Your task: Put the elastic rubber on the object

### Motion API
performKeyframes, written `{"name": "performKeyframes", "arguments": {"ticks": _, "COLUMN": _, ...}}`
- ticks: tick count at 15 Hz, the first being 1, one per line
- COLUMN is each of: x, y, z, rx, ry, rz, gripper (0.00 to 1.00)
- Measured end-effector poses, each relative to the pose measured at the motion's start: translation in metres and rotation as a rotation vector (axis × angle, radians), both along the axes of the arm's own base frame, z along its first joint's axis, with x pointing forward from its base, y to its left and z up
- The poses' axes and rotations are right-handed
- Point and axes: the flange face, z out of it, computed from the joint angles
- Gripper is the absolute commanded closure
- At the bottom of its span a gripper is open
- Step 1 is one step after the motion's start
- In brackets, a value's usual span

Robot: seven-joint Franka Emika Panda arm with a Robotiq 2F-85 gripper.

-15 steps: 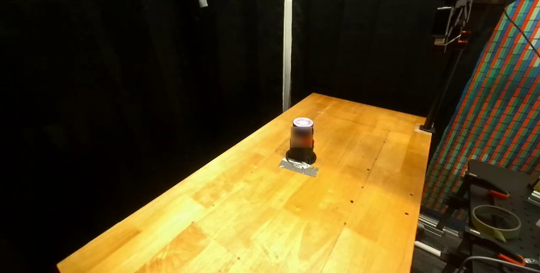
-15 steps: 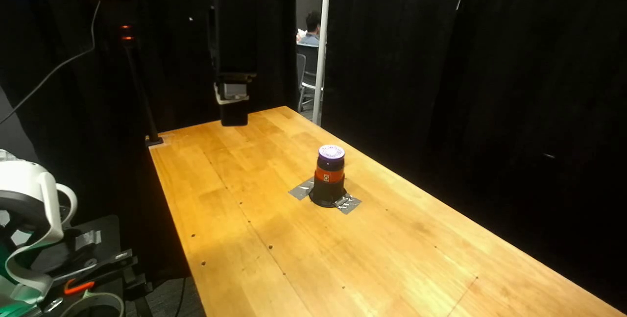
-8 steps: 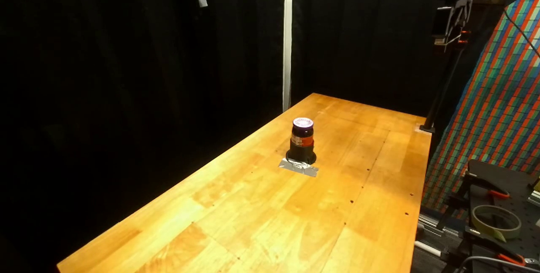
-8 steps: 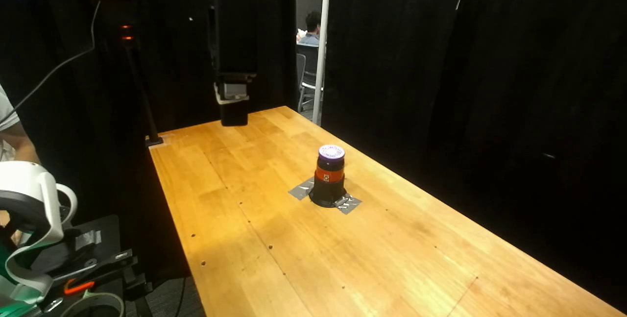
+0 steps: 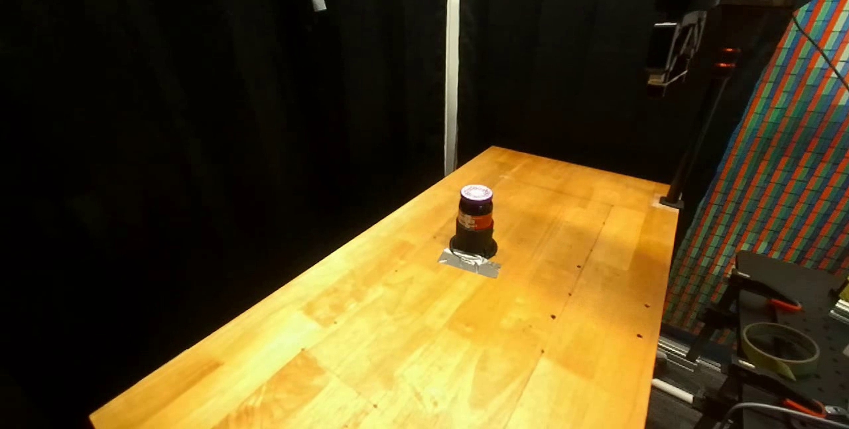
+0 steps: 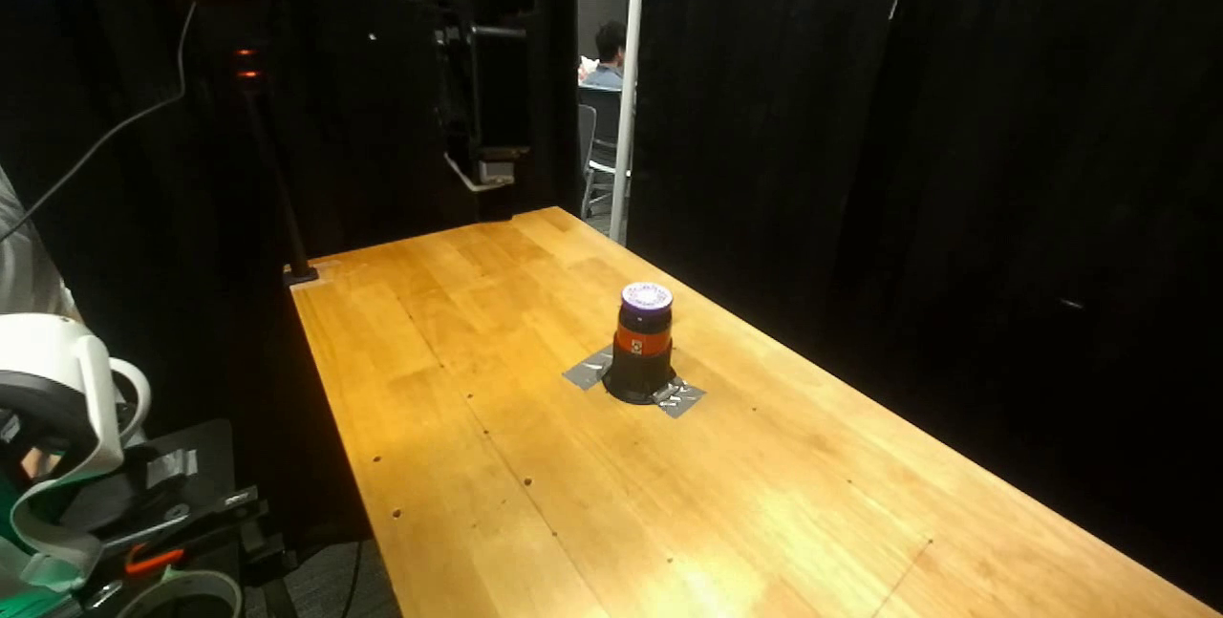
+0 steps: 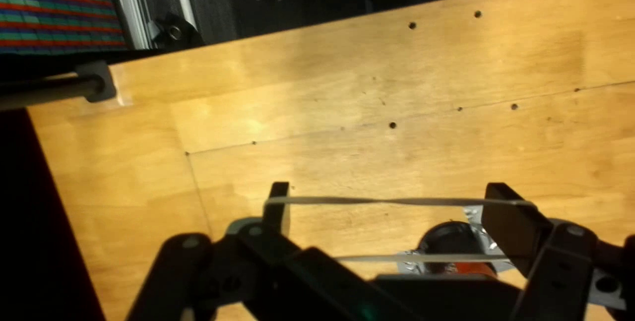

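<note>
At the left of the wrist view a dark post (image 7: 54, 92) stands at one corner of the desk (image 7: 134, 177), where a short edge meets the upper long edge. Right of it comes the gripper (image 7: 394, 207), its fingers (image 7: 511, 229) spread wide, with the elastic rubber (image 7: 436, 202) looped around the outside of both and drawn taut, so that two strands cross the gap; nothing else shows in its hold. Further right, seen past the lower strand and off centre towards the finger on that side, lies the jar (image 7: 474, 268), only a patch of orange label visible there. In both exterior views it stands upright, long axis vertical, in a black round base (image 6: 638, 384) held by silver tape (image 6: 680, 398), nearer the opposite long edge, its pale lid (image 6: 647, 297) well apart from the gripper and lower than it. The coming move likely turns on that offset: the gripper should shift towards the opposite long edge, and a little away from the post's short edge, until the stretched loop sits centred over the lid, then lower straight along the jar's axis.
</note>
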Motion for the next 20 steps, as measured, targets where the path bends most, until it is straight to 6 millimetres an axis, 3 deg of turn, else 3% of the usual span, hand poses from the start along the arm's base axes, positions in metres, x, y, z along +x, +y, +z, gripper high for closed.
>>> {"name": "performKeyframes", "arguments": {"ticks": 4, "x": 0.058, "y": 0.072, "z": -0.039, "rx": 0.042, "ry": -0.035, "rz": 0.055, "gripper": 0.0}}
{"name": "performKeyframes", "arguments": {"ticks": 9, "x": 0.144, "y": 0.12, "z": -0.085, "rx": 0.094, "ry": -0.142, "rz": 0.019, "gripper": 0.0}}
{"name": "performKeyframes", "arguments": {"ticks": 14, "x": 0.224, "y": 0.116, "z": -0.136, "rx": 0.086, "ry": -0.174, "rz": -0.036, "gripper": 0.0}}
{"name": "performKeyframes", "arguments": {"ticks": 17, "x": 0.253, "y": 0.097, "z": -0.163, "rx": 0.055, "ry": -0.166, "rz": -0.063, "gripper": 0.0}}
{"name": "performKeyframes", "arguments": {"ticks": 20, "x": 0.27, "y": 0.082, "z": -0.184, "rx": 0.032, "ry": -0.133, "rz": -0.088, "gripper": 0.0}}
